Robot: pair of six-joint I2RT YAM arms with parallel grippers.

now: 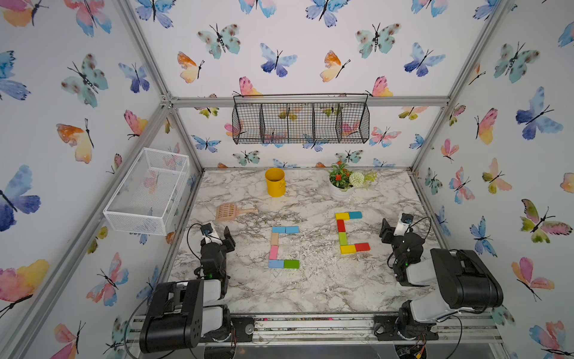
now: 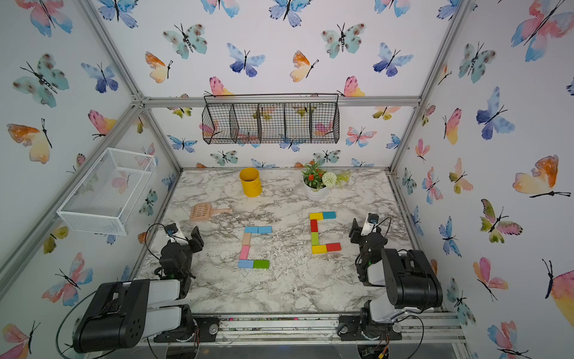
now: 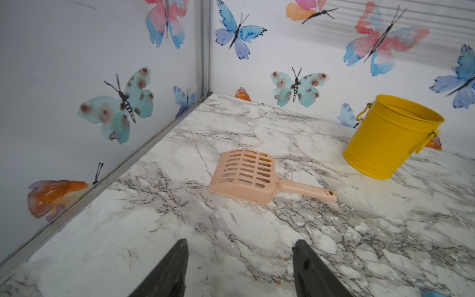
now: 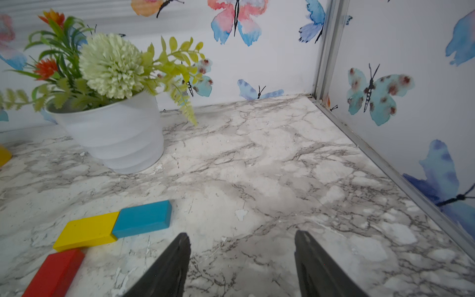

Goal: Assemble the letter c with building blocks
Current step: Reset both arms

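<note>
Two C shapes of building blocks lie flat on the marble table in both top views. The left C is built of blue, tan, pink and green blocks. The right C is made of yellow, teal, red and green blocks. My left gripper hangs open and empty left of the left C, facing the scoop. My right gripper hangs open and empty right of the right C. Its teal block, yellow block and red block show in the right wrist view.
A tan slotted scoop lies at the left rear. A yellow bucket and a white flower pot stand at the back. A white wire basket hangs on the left wall, a black one on the back wall.
</note>
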